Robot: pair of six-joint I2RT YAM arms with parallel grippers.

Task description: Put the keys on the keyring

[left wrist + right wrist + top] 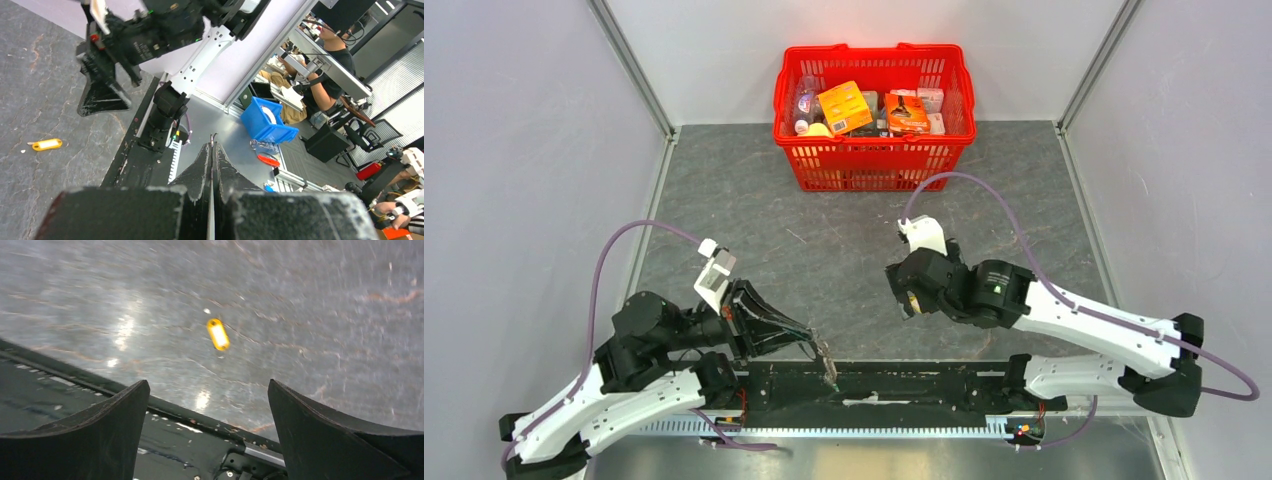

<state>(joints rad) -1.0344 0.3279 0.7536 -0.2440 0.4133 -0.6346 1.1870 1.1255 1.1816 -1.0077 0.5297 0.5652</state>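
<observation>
My left gripper [812, 345] is shut on the keyring. Its grey-beige strap [829, 370] hangs from the fingers over the black rail. In the left wrist view the shut gripper [212, 150] pinches the strap edge-on, and a thin bit of metal ring [213, 136] sticks out past the tips. The yellow-orange key [46, 144] lies flat on the grey table, below my right gripper [102, 75]. My right gripper [906, 292] is open and empty above the table. In the right wrist view [207, 385] the same key [218, 334] lies ahead of its jaws. The green key hangs at the bottom of the strap.
A red basket [874, 165] full of packets stands at the back middle. A black rail [904, 385] runs along the table's near edge between the arm bases. Grey walls close in on the left and right.
</observation>
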